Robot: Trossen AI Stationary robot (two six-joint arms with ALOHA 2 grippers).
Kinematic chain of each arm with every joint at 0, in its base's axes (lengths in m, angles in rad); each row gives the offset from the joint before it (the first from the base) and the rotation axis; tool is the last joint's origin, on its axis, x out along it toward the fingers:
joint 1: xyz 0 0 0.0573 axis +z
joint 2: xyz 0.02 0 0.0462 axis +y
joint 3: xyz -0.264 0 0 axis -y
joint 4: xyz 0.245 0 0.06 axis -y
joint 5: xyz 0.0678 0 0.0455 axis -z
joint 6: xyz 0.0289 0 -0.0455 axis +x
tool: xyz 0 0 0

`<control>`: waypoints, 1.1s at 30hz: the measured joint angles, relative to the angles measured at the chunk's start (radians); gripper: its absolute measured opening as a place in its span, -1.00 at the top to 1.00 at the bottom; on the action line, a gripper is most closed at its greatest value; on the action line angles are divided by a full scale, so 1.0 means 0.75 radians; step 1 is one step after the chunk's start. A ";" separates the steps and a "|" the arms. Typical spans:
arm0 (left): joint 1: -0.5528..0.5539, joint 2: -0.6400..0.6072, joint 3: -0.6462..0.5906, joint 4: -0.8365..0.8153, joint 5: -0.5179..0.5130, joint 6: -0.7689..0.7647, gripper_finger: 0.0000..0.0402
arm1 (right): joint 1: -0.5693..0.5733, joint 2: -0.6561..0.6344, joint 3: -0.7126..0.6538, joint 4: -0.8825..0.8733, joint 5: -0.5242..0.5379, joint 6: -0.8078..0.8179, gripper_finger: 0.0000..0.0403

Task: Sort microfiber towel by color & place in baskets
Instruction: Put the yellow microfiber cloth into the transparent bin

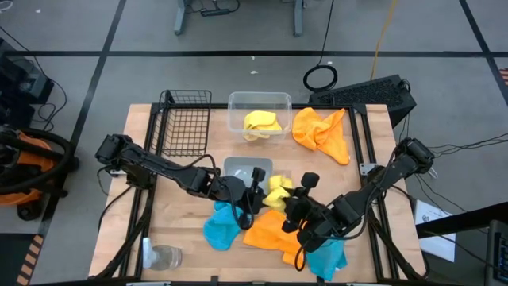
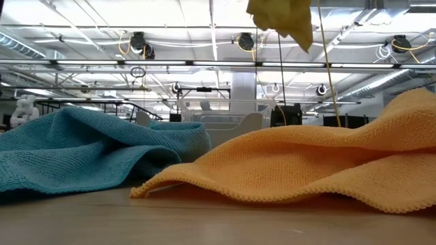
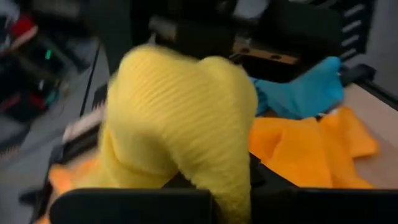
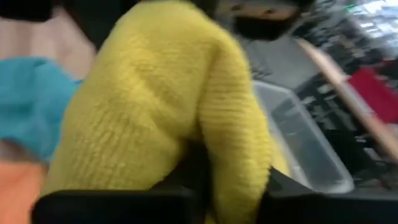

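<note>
Over the middle of the counter [image 1: 182, 246], a yellow microfiber towel [image 1: 278, 191] hangs lifted between both arms. The left hand [image 1: 255, 189] is closed tight on it from nine o'clock, and the right hand [image 1: 295, 200], at the towel's four o'clock, is pinched nearly closed on the same cloth; both wrist views are filled by yellow fabric bulging over the dark fingers. At the towel's eleven o'clock sits the grey tray [image 1: 242, 167], and farther toward twelve the clear plastic tub [image 1: 259, 102] holds another yellow towel [image 1: 262, 123]. A black wire-mesh basket [image 1: 184, 121] stands at the tub's nine o'clock and an orange towel [image 1: 321, 131] at its three. Below the raised towel lie a blue towel [image 1: 221, 226], a second orange towel [image 1: 274, 230] and another blue towel [image 1: 327, 258]. A clear plastic bottle [image 1: 163, 257] rests at seven o'clock.
</note>
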 joint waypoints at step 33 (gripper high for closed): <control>0.017 -0.004 0.003 0.071 0.222 0.123 0.90 | 0.055 -0.031 -0.001 0.237 -0.368 -0.159 -0.21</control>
